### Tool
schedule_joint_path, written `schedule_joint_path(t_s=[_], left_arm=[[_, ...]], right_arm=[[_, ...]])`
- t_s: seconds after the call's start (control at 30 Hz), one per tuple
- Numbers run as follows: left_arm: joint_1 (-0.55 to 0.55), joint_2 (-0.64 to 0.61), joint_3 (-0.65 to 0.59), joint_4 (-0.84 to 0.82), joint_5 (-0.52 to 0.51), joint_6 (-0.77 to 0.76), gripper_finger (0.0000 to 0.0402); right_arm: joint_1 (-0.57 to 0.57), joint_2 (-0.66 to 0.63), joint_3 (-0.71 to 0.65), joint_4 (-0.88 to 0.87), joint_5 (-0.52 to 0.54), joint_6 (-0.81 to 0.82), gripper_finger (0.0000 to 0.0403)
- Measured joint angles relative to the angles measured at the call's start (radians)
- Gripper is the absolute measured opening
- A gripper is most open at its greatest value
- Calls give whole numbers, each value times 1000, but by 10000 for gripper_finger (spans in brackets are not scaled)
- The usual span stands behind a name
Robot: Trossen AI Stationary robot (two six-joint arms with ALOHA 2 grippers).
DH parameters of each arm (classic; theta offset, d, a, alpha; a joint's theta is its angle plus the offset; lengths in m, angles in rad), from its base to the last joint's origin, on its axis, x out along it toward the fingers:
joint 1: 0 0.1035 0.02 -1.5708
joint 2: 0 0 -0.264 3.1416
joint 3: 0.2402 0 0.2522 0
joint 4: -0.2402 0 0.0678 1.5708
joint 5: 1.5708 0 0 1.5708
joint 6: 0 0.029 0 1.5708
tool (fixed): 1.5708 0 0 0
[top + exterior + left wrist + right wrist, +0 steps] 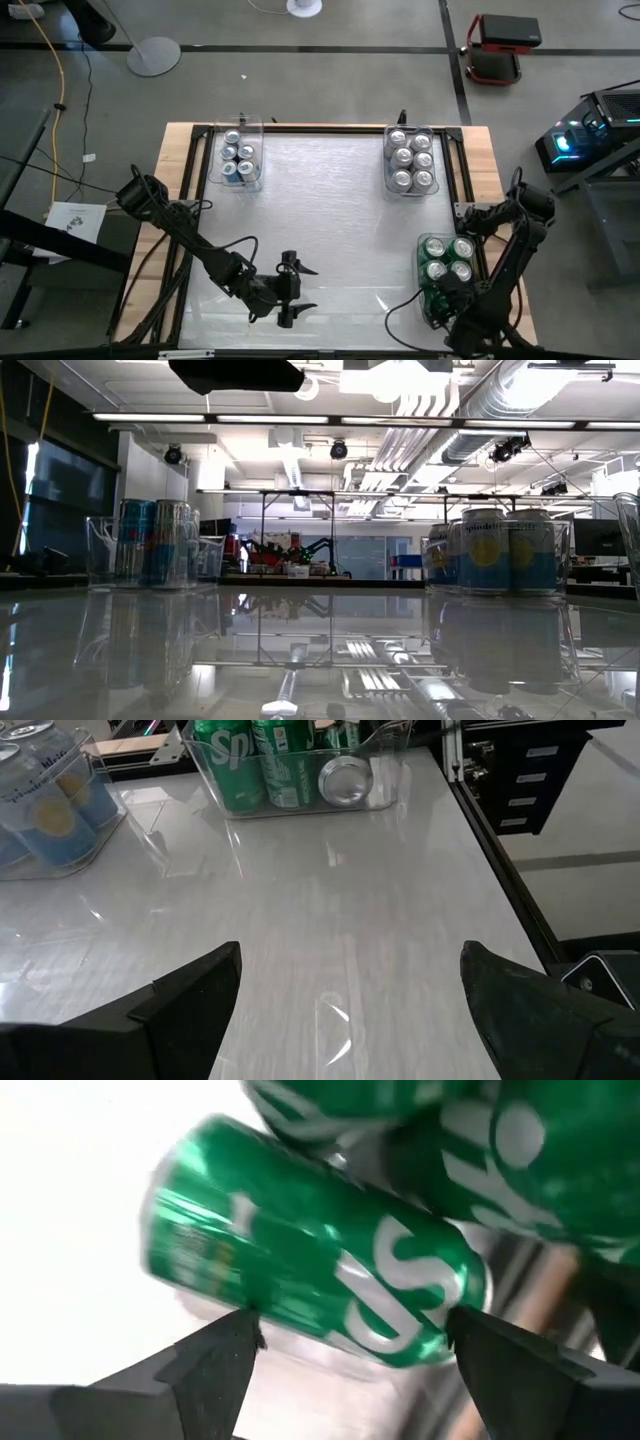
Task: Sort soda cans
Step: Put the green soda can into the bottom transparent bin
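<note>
Right gripper (345, 1345) first: through its wrist camera I see both dark fingers spread wide, with a green can (320, 1270) lying tilted on its side just past the fingertips; the fingers are apart from its sides, so I read it as released, not held. From above, that gripper (447, 290) sits over the near-right bin (422, 270) at about 4 o'clock on the table (320, 230), and four green cans (448, 258) stand upright in the bin's far half. From my left wrist camera the same bin (300, 805) shows upright green cans plus one lying down with its silver top (346, 782) facing me. At about 1 o'clock a second clear bin (411, 160) holds six cans (411, 158) with silver tops in two rows; the low view shows them as pale blue cans with yellow circles (500, 550). At about 11 o'clock a third bin (240, 155) holds five cans (240, 153), which the low view shows as blue and silver (155, 542). My left gripper (293, 290) hovers at about 6 o'clock over bare tabletop, fingers wide apart and holding nothing (350, 985).
</note>
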Motion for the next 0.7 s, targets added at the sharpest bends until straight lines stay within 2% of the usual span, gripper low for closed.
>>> schedule_joint_path(t_s=[0.1, 0.17, 0.37, 0.7], left_arm=[[0, 0, 0, 0, 0, 0, 353], [0, 0, 0, 0, 0, 0, 353], [0, 0, 0, 0, 0, 0, 353], [0, 0, 0, -1, 8, -1, 353]], right_arm=[[14, -6, 26, -15, 70, 29, 315], [19, -6, 40, -23, 77, 58, 315], [6, -8, 32, -55, -100, 81, 315], [-15, -14, -71, 78, -162, 63, 315]])
